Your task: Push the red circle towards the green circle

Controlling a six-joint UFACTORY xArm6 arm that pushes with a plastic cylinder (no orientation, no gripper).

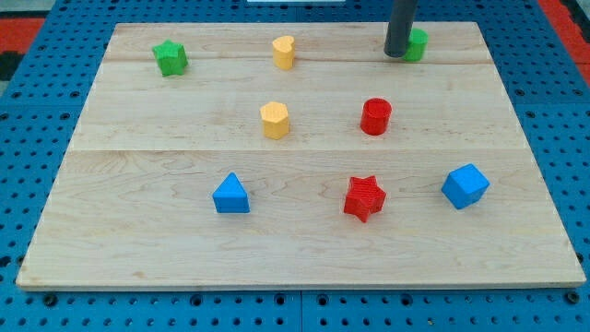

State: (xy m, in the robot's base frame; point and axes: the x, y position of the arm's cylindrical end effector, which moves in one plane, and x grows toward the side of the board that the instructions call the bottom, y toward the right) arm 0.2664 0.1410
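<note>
The red circle (375, 117) stands right of the board's middle. The green circle (417, 44) stands near the view's top right and is partly hidden behind my rod. My tip (395, 53) rests on the board right beside the green circle, on its left. The tip is above the red circle in the view, well apart from it.
A green star (171, 58) is at the top left. A yellow heart (284, 52) is at the top middle and a yellow hexagon (275, 121) is below it. A blue triangle (230, 195), a red star (364, 197) and a blue cube (465, 186) lie across the lower board (138, 249).
</note>
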